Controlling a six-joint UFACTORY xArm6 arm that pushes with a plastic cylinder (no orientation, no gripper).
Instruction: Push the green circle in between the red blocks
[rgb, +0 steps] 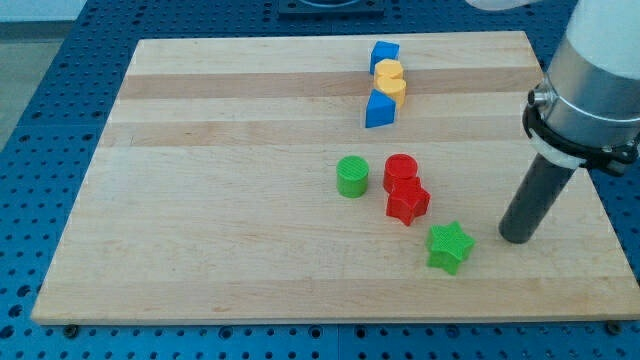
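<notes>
The green circle (352, 176) sits on the wooden board (220, 200), just left of the red circle (401, 171). The red star (407, 201) touches the red circle from below. My tip (516, 238) rests on the board at the view's right, well right of the red blocks and a little right of the green star (449, 247). It touches no block.
A blue block (384, 54), a yellow block (390, 79) and a blue triangle-like block (379, 110) stand in a column near the view's top. The board's right edge lies close to my tip. Blue perforated table surrounds the board.
</notes>
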